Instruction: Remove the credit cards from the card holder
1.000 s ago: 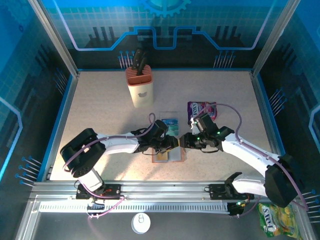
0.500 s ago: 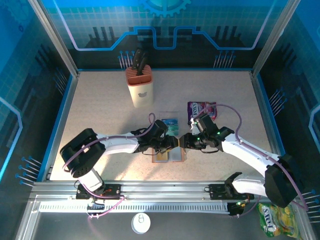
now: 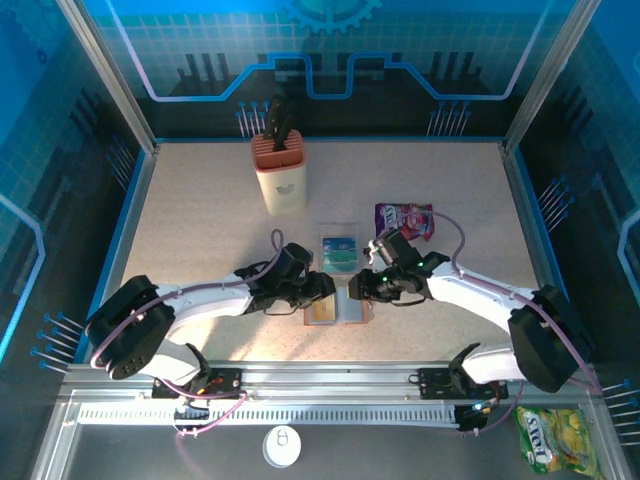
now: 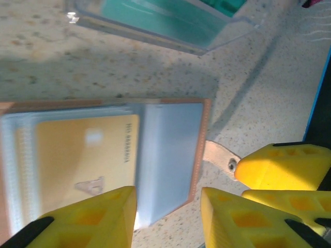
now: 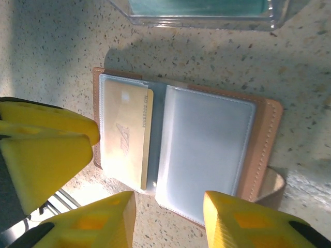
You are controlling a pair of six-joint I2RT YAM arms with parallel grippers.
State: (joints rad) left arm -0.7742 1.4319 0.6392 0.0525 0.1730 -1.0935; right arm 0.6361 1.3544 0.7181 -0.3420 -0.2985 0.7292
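The brown card holder (image 3: 340,312) lies open and flat on the table. A tan-yellow credit card (image 4: 77,155) (image 5: 124,129) sits in its left clear pocket. The right grey-blue pocket (image 5: 207,147) looks empty. My left gripper (image 3: 322,290) (image 4: 168,217) hovers open over the holder's left pocket, holding nothing. Opposite it, my right gripper (image 3: 358,288) (image 5: 168,222) stands open above the holder's near edge, nothing in it. The two sets of yellow fingers nearly meet over the holder. Its snap strap (image 4: 220,155) sticks out to the side.
A clear plastic box (image 3: 338,248) (image 5: 207,13) holding teal cards lies just beyond the holder. A purple snack packet (image 3: 405,217) is behind the right arm. A knife block (image 3: 280,175) stands at the back left. A yellow packet (image 3: 548,440) lies off the table, front right.
Both grippers have shifted a little left over the holder. The left arm has drawn back and its elbow swung left. The clear box shows more fully.
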